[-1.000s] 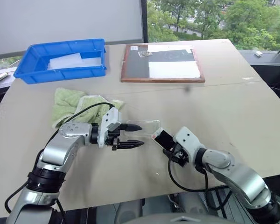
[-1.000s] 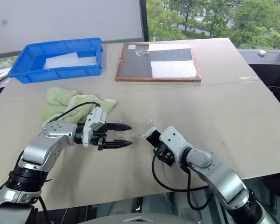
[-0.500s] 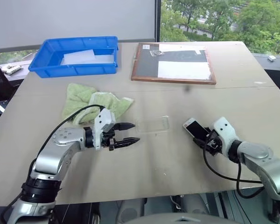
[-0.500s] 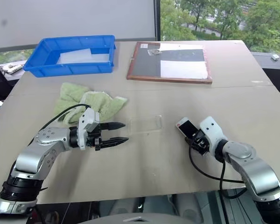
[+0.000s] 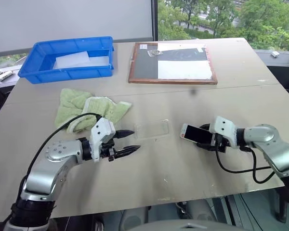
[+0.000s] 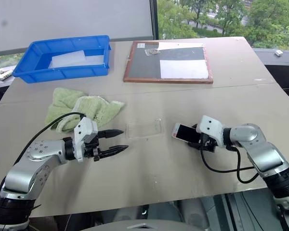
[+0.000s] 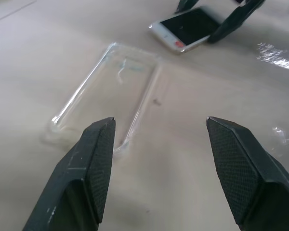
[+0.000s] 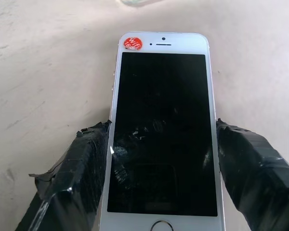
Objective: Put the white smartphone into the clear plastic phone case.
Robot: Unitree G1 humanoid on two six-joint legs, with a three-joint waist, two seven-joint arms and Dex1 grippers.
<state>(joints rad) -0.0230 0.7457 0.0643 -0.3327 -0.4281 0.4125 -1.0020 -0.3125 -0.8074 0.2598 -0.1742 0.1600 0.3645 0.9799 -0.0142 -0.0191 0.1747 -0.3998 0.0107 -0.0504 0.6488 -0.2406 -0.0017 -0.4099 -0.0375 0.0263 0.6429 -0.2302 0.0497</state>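
Holding the flat white smartphone with the black screen (image 8: 164,134) in my right gripper (image 5: 209,137), screen up. My left gripper (image 5: 130,140) hangs wide and empty beside the thin clear plastic phone case (image 5: 152,129).

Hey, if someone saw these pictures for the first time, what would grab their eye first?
Probably the white phone, gripped by its long sides in the right tool, well back from the table's front edge. Next, the see-through case lying flat mid-table, with the left tool open just short of it. Farther back, a bright blue bin stands out.
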